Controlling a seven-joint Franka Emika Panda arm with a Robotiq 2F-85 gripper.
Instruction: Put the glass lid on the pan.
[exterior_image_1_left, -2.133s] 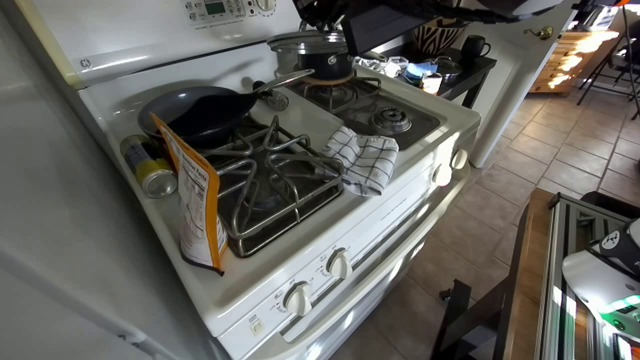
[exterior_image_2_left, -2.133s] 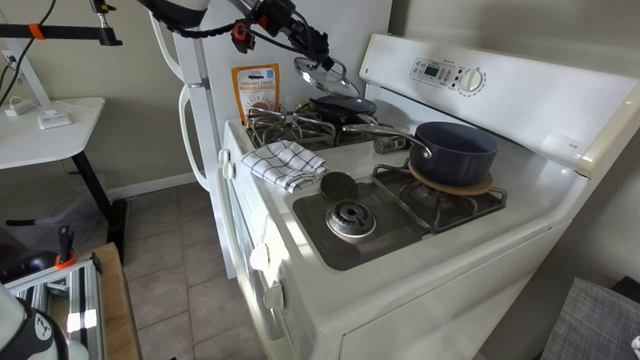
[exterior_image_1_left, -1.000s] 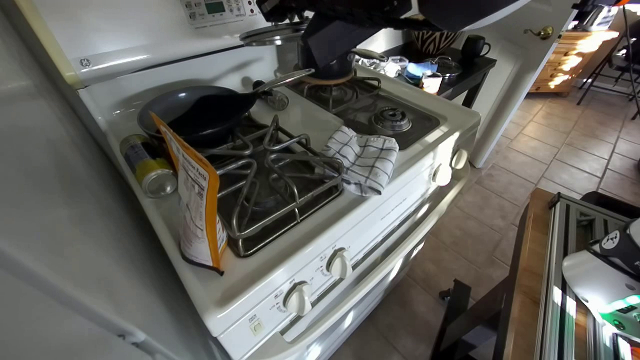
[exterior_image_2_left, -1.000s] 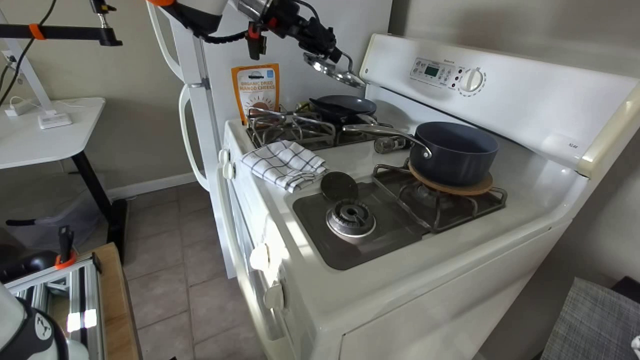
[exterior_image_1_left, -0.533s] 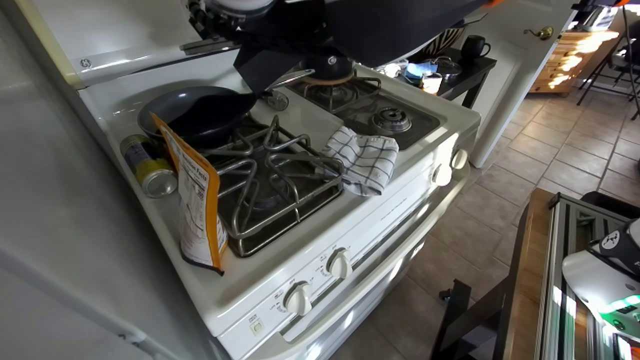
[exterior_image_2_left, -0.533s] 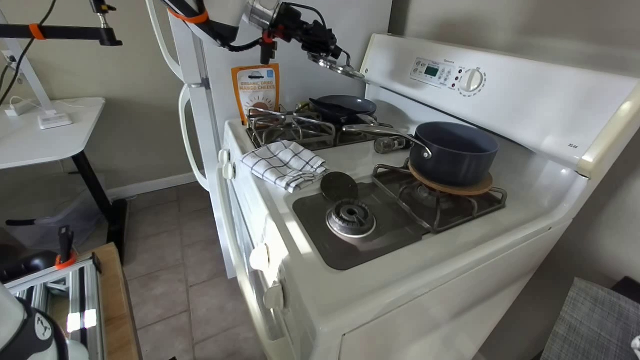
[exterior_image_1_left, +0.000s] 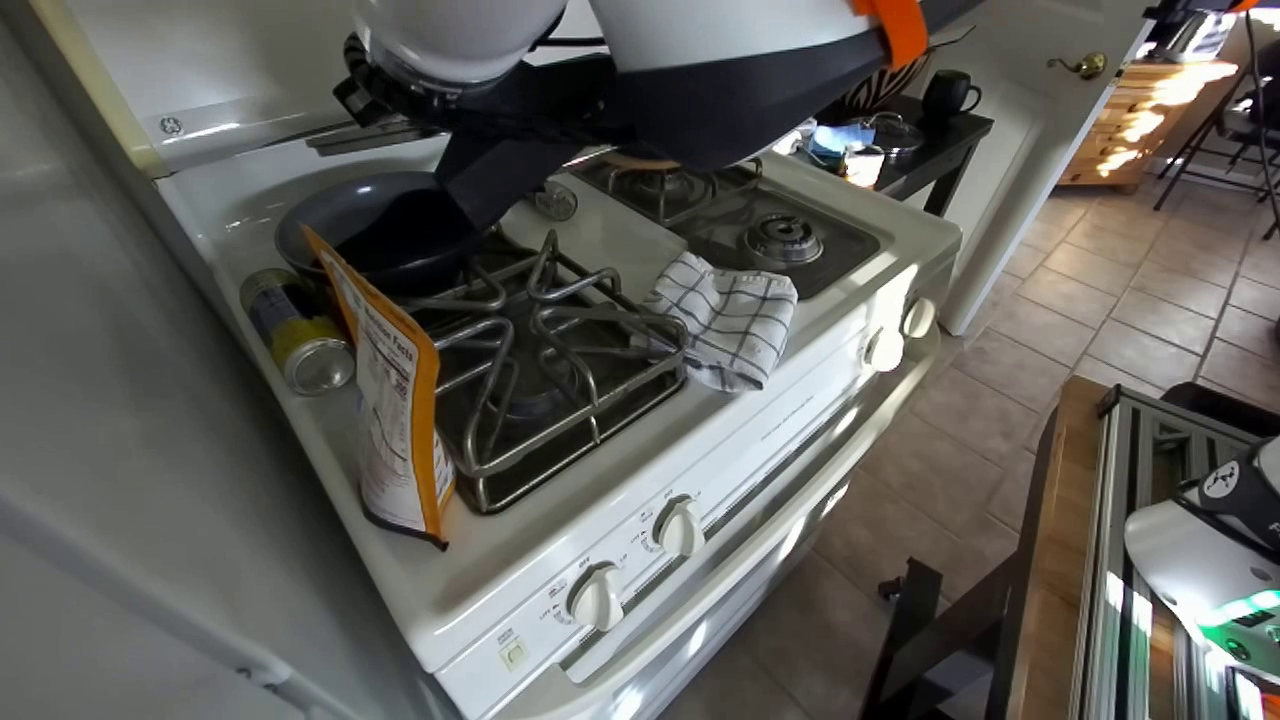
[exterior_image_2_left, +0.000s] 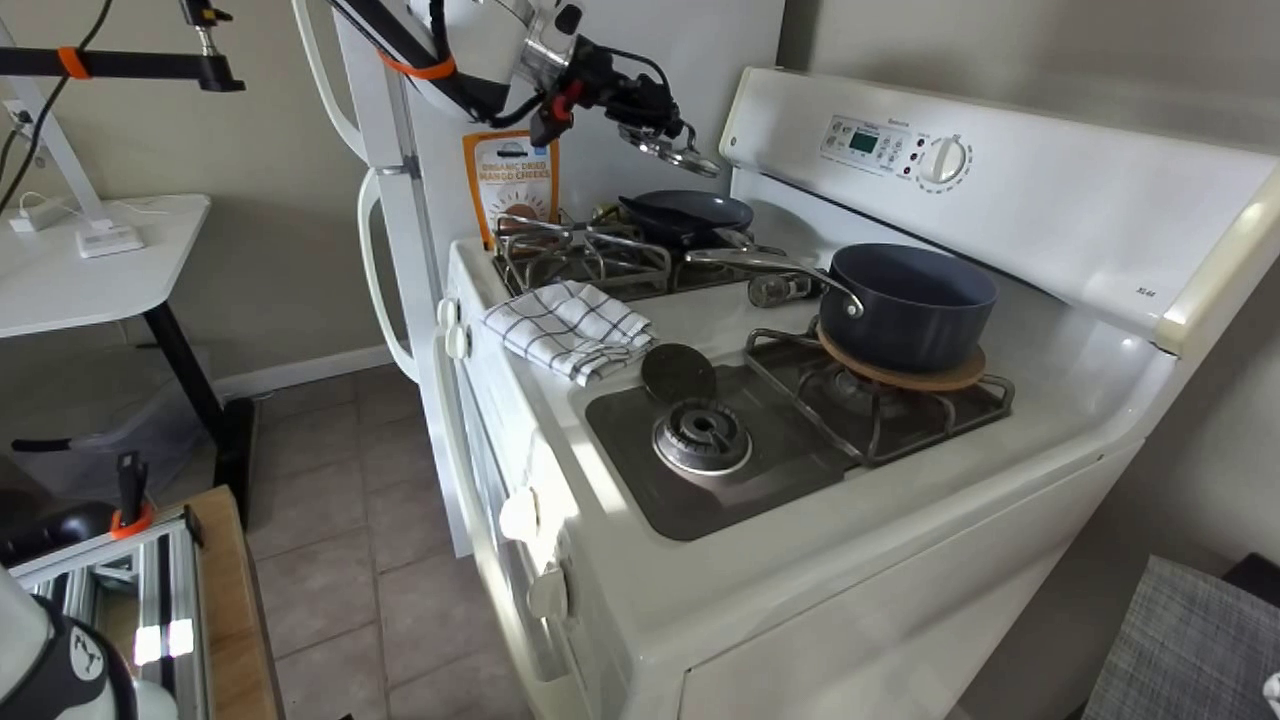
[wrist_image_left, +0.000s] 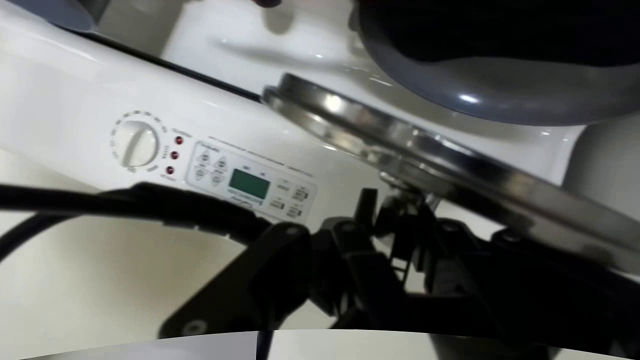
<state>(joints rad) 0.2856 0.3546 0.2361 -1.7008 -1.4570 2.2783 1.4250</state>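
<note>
Wrist view: we see the fingers (wrist_image_left: 368, 207) closed, gripping the tilted lid (wrist_image_left: 450, 167); in both exterior views the pan (exterior_image_2_left: 712, 208) sits below them, apart from the lid.

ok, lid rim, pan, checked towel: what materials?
Lid rim: polished metal, likely stainless; bright, mirror-like glints.
Pan: probably metal with a dark grey satin coating; soft highlight on its wall.
Checked towel: matte woven fabric, perhaps cotton; soft folds.
</note>
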